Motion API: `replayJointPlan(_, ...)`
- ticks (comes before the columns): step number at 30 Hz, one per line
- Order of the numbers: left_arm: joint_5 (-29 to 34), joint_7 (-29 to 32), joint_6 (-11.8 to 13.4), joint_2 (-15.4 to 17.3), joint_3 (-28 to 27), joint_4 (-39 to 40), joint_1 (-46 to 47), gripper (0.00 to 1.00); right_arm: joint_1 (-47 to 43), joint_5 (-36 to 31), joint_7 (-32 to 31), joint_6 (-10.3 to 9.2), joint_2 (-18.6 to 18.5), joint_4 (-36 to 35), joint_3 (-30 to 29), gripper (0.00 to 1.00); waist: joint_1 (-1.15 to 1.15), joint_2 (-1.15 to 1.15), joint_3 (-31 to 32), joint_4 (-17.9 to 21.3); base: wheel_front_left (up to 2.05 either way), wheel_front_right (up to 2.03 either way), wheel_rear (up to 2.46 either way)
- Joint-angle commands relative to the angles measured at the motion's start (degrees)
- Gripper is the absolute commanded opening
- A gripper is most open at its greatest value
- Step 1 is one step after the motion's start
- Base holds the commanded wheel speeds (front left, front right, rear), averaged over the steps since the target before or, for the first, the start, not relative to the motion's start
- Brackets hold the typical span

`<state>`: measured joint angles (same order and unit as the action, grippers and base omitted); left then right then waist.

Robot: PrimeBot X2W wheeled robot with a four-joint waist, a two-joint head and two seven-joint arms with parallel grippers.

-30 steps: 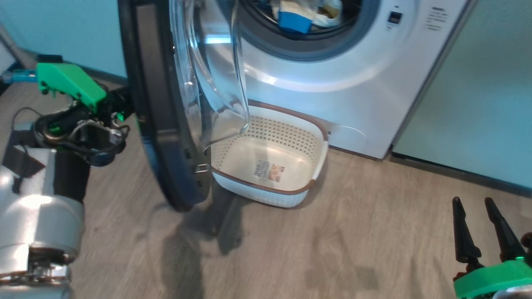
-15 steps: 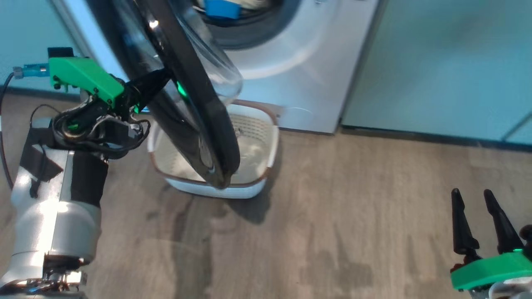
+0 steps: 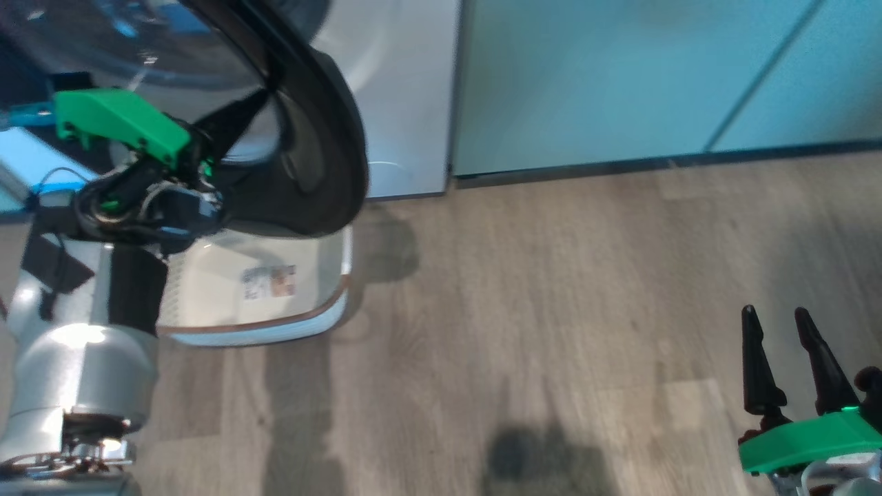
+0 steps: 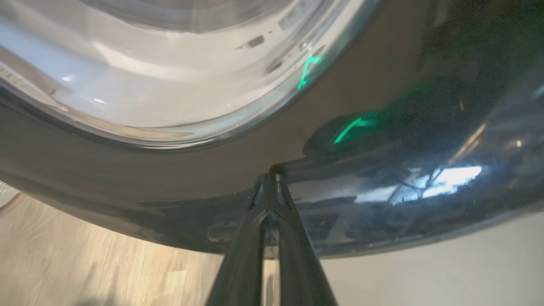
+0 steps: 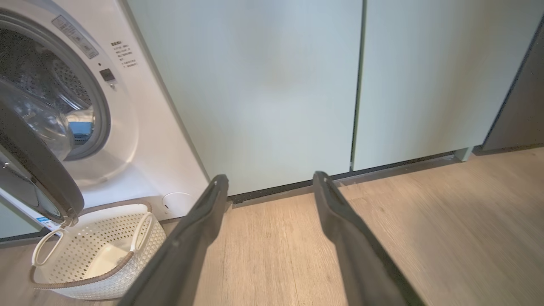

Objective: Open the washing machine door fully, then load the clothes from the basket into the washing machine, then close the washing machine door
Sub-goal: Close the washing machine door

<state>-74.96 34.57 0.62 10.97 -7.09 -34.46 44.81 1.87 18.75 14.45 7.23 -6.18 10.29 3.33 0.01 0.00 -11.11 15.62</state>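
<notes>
The washing machine door (image 3: 313,158) hangs part-swung, its lower edge over the basket (image 3: 289,318), which sits empty on the floor (image 3: 551,310) against the washing machine (image 5: 140,140). The clothes (image 5: 80,127) lie in the drum (image 5: 51,76). Opening and loading look done, and only shutting the door is left. The left gripper (image 4: 268,182), pinched together on nothing, presses its tips to the door's glossy outer face. The right gripper (image 3: 774,315) hovers spread and empty, low over the floor.
</notes>
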Motion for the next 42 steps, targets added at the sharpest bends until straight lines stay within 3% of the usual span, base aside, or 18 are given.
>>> replayJointPlan(1,0.3,-0.9,-1.0,3.4,-2.2,1.1,3.1,0.00,1.7,0.4,0.5,0.25,-0.1,-1.7,0.7,1.00,-0.01,0.00,-0.6,2.9,0.00,0.00,0.00)
replayJointPlan(8,0.1,-3.1,-3.5,4.2,-3.6,-2.8,4.3,0.00,0.7,0.3,0.5,0.25,0.0,-1.9,0.2,1.00,-0.01,0.00,0.1,4.0,0.00,0.00,0.00)
replayJointPlan(20,2.6,-6.8,-6.8,4.1,-1.9,-5.9,3.4,0.00,0.9,0.0,0.5,0.25,-1.1,-2.5,-0.1,1.00,-0.01,0.00,1.8,-1.8,0.00,0.00,0.00)
replayJointPlan(22,3.6,-8.4,-7.3,4.4,-1.4,-5.8,2.7,0.42,1.1,0.0,0.5,0.25,-1.3,-2.7,-0.2,1.00,-0.01,0.00,2.0,-3.1,0.00,0.00,0.00)
replayJointPlan(24,4.9,-10.2,-7.7,4.7,-0.6,-5.4,1.6,0.97,1.2,0.0,0.5,0.25,-1.5,-2.7,-0.3,1.00,-0.01,0.00,2.4,-4.4,0.00,0.00,0.00)
replayJointPlan(36,8.6,-22.9,-8.1,7.5,7.5,4.6,-9.2,1.00,1.1,-0.2,0.5,0.25,-1.9,-2.7,-1.5,1.00,-0.01,0.00,4.3,-10.7,0.00,0.00,0.00)
replayJointPlan(42,10.9,-32.8,-8.1,11.0,13.2,8.2,-15.8,1.00,0.3,-0.4,0.5,0.25,-1.6,-2.7,-2.1,1.00,-0.01,0.00,5.6,-12.7,0.00,0.00,0.00)
